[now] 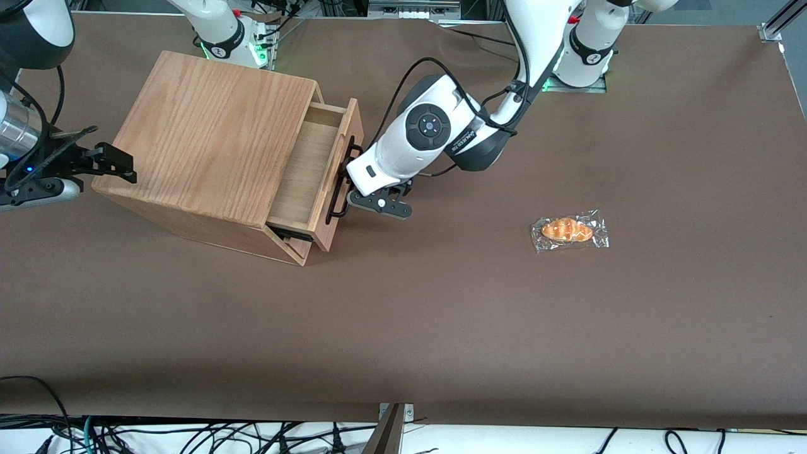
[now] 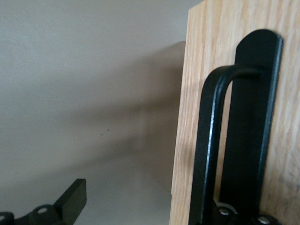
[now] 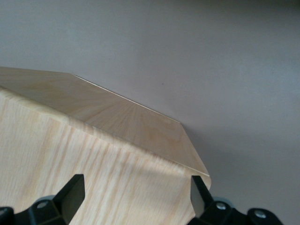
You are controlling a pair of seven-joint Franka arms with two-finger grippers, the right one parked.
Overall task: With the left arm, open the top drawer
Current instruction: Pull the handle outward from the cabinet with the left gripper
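Front view has the top drawer (image 1: 312, 180) pulled partway out of the wooden cabinet (image 1: 211, 148), which sits toward the parked arm's end of the desk (image 1: 441, 315). Left arm (image 1: 435, 135) has its gripper (image 1: 353, 189) right at the black bar handle (image 1: 340, 183), fingers spread around it. Some lettering on the arm, can't read it. Wrapped bread roll (image 1: 569, 230) lies well apart, toward the working arm's end.

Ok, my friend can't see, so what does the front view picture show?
A white robot arm has its gripper at the black handle of a top drawer, which is pulled partly out of a wooden cabinet. A wrapped bread roll lies on the brown table, toward the working arm's end.
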